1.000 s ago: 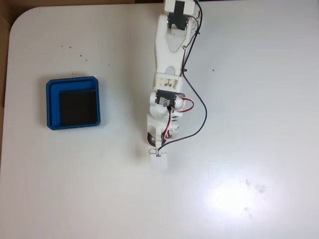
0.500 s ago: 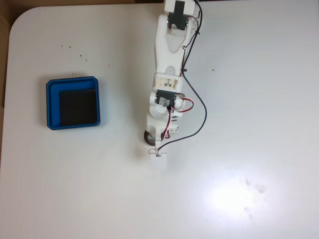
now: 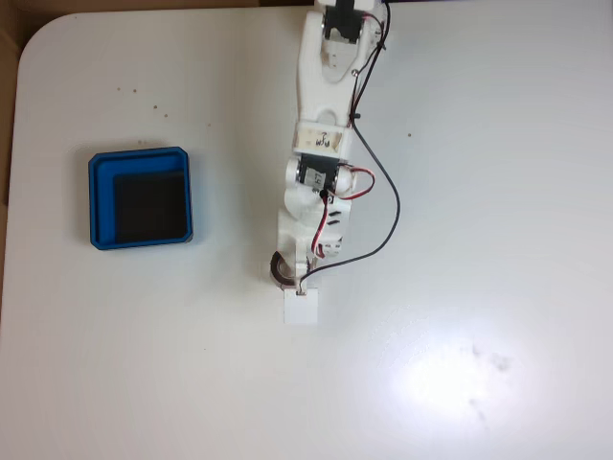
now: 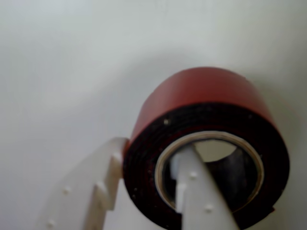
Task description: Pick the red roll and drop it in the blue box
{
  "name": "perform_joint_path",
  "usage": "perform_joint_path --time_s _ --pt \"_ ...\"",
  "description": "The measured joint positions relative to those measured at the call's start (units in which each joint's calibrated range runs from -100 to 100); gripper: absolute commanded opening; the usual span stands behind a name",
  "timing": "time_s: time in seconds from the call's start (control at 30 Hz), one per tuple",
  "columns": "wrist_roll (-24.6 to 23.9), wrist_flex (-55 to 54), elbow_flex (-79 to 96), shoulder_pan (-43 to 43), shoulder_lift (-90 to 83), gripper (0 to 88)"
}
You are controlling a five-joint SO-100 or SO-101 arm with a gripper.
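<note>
Pincer (image 4: 144, 191) now clamped on small dark-red tape roll (image 4: 206, 143), one finger through its core; lifted slightly, lower centre of fixed view. Square blue plastic box (image 3: 140, 197) well left, awaiting transfer.

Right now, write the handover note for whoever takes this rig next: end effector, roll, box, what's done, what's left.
End effector: closed on the red roll, one finger through the hole, the other against the outer band, per the wrist view.
Red roll: at the arm's tip in the fixed view, near the table's middle. Whether it is lifted off the table cannot be told.
Blue box: to the left in the fixed view, apart from the arm, nothing visible inside.
Done: grasp.
Left: carry the roll over the box and release it inside.
</note>
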Motion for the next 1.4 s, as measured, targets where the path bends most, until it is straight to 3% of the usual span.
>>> perform_joint_path --time_s 0.3,0.8,1.4 --pt "0.00 0.00 0.00 11.97 -9.48 0.5" --pt "0.00 0.00 0.00 34.24 -9.74 0.6" --pt "0.00 0.08 0.00 38.20 -9.74 1.0"
